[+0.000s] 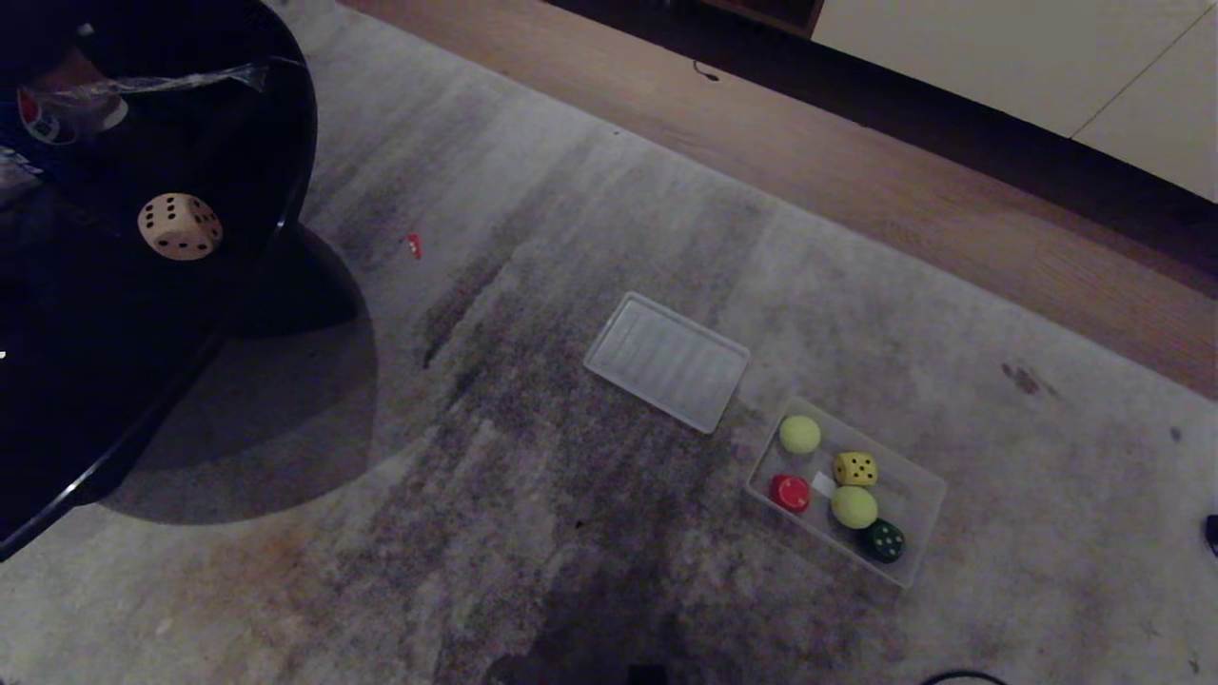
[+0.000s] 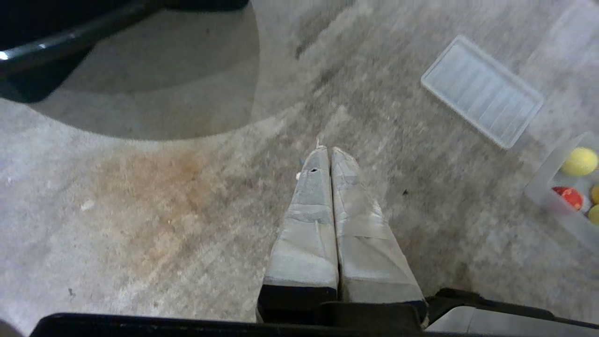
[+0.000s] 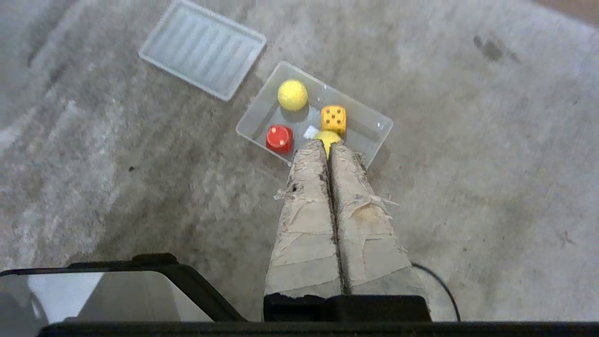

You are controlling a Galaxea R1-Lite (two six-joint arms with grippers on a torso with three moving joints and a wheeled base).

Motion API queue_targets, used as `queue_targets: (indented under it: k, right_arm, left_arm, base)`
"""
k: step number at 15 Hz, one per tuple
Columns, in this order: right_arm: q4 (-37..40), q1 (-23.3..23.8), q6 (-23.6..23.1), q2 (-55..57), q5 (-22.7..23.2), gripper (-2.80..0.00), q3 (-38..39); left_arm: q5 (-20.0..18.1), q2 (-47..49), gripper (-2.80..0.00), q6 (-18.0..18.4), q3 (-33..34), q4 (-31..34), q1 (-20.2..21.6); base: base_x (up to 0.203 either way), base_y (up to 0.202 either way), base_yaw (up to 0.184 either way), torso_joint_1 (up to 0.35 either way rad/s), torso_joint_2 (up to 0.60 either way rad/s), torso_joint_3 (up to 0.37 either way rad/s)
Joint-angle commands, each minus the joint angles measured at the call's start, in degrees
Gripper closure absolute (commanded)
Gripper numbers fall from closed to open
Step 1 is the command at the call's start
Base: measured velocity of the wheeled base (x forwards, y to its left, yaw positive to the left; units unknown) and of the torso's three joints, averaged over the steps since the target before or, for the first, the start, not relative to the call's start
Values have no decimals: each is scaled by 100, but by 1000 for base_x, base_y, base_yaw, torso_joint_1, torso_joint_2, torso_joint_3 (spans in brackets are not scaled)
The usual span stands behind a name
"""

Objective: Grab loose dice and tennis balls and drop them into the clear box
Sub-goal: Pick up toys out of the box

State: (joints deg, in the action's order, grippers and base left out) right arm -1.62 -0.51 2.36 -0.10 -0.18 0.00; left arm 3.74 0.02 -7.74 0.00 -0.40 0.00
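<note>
You see the clear box [image 1: 921,495] holding two tennis balls [image 1: 799,434], three dice [image 1: 855,468]; both end effectors [image 3: 329,144] [image 2: 326,150] hang closed, empty, above the carpet [image 1: 533,495].

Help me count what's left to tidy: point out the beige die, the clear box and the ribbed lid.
beige die [image 1: 179,226]: head view, its six-pip top face.
clear box [image 1: 921,487]: head view, bare floor by its far rim.
ribbed lid [image 1: 667,361]: head view, middle of its ribbed surface.
</note>
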Motion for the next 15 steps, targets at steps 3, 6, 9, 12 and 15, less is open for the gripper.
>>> queue_targets:
  k: [3,6,9,12,15]
  right_arm:
    - [-5,-2,1,5,1,0,62]
    - [-5,-2,1,3,1,0,62]
    - [-5,-2,1,1,1,0,62]
    - [-5,-2,1,4,1,0,62]
    - [-5,-2,1,1,1,0,62]
  left_arm:
    - [4,6,0,-8,9,-4,0]
    - [4,6,0,-8,9,-4,0]
    - [4,6,0,-8,9,-4,0]
    - [4,6,0,-8,9,-4,0]
    - [4,6,0,-8,9,-4,0]
  base:
    - [0,0,0,-2,0,204]
    - [0,0,0,3,0,200]
    - [0,0,0,3,0,204]
    - [0,0,0,2,0,201]
    - [0,0,0,1,8,202]
